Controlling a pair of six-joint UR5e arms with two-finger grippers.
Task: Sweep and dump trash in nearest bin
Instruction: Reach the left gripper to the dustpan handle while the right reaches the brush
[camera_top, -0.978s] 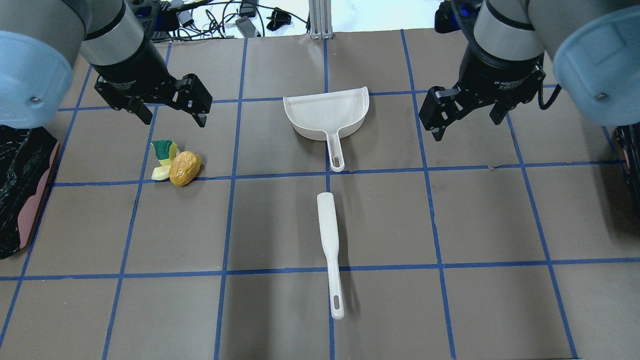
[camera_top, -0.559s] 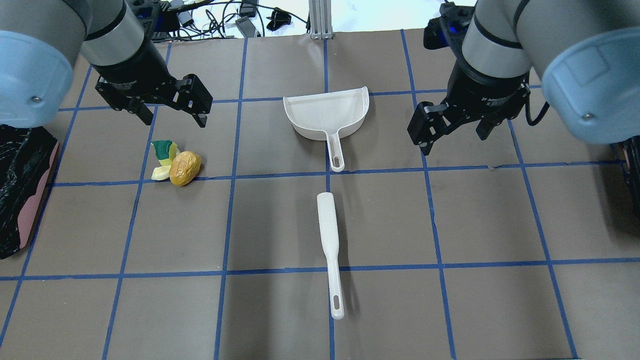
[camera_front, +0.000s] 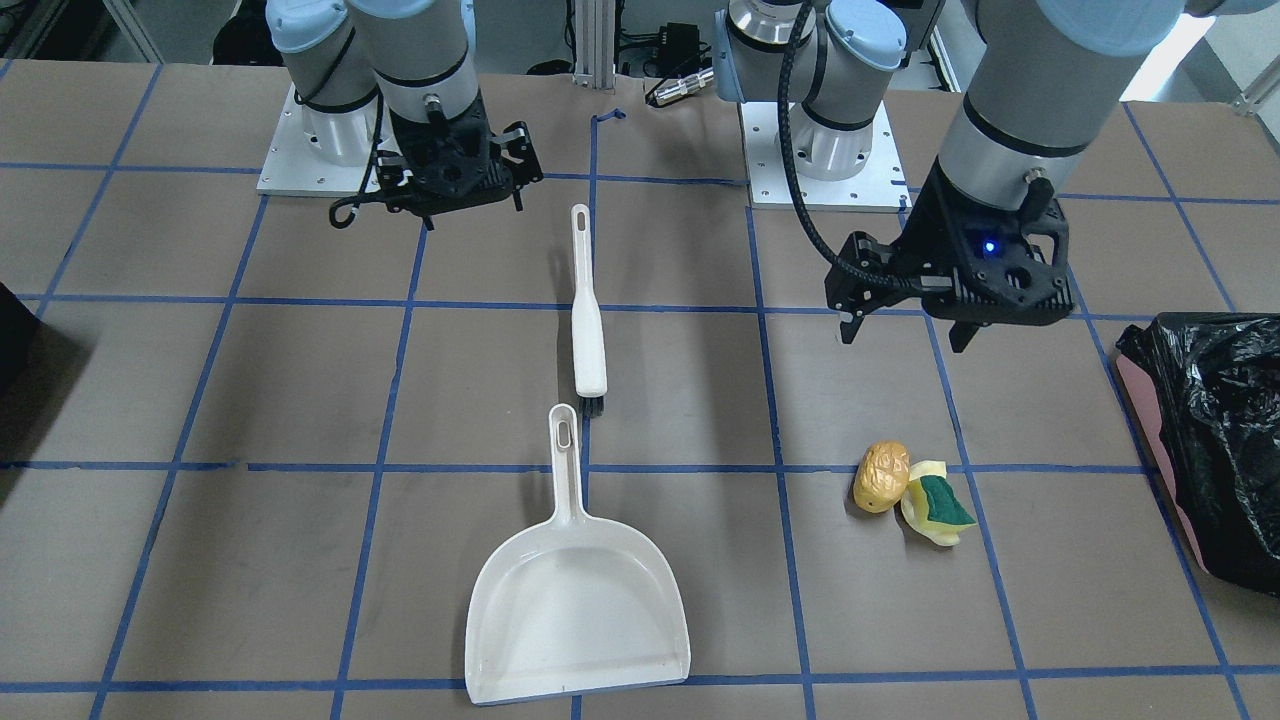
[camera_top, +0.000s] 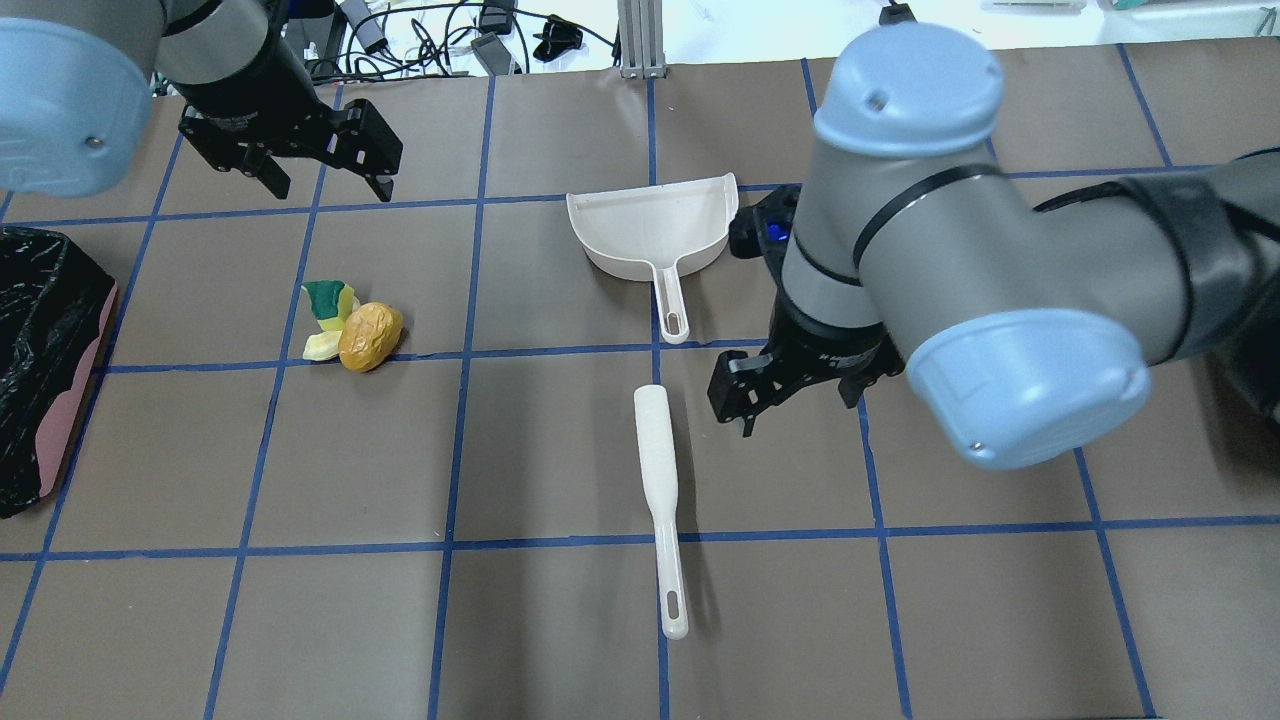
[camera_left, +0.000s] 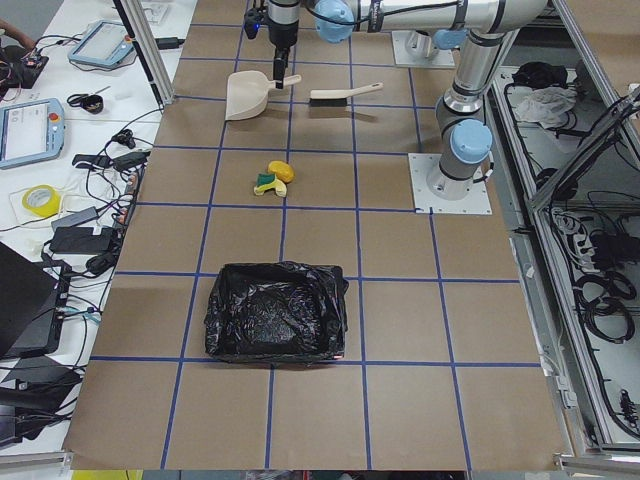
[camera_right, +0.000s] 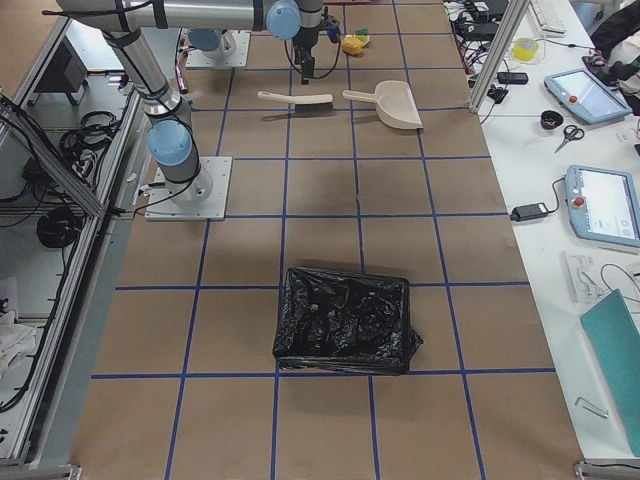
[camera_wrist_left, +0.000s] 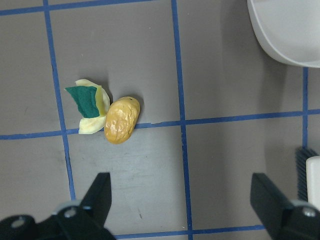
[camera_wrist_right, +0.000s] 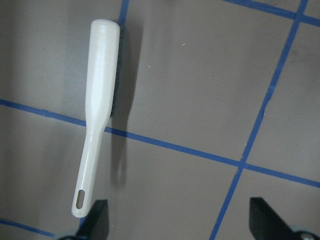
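The trash lies together left of centre: a golden-brown potato-like lump (camera_top: 370, 336), a yellow sponge with green top (camera_top: 325, 298) and a pale peel (camera_top: 322, 346). It also shows in the left wrist view, with the lump (camera_wrist_left: 121, 120) beside the sponge (camera_wrist_left: 86, 101). The black-lined bin (camera_top: 40, 370) with a pinkish side stands at the left edge. A white dustpan (camera_top: 650, 235) and a white brush (camera_top: 657, 480) lie mid-table. My left gripper (camera_top: 330, 188) is open and empty, beyond the trash. My right gripper (camera_top: 800, 405) is open and empty, above the table beside the brush (camera_wrist_right: 97, 110).
A second black-lined bin (camera_right: 345, 320) stands far off at the table's right end. Blue tape lines grid the brown table. Cables and devices lie past the far edge (camera_top: 480, 40). The brush bristles (camera_wrist_left: 305, 170) show at the left wrist view's right edge.
My right arm has swung from the far right in toward the centre, to beside the brush. My left gripper has moved a little away, toward the far edge. Both stay open.
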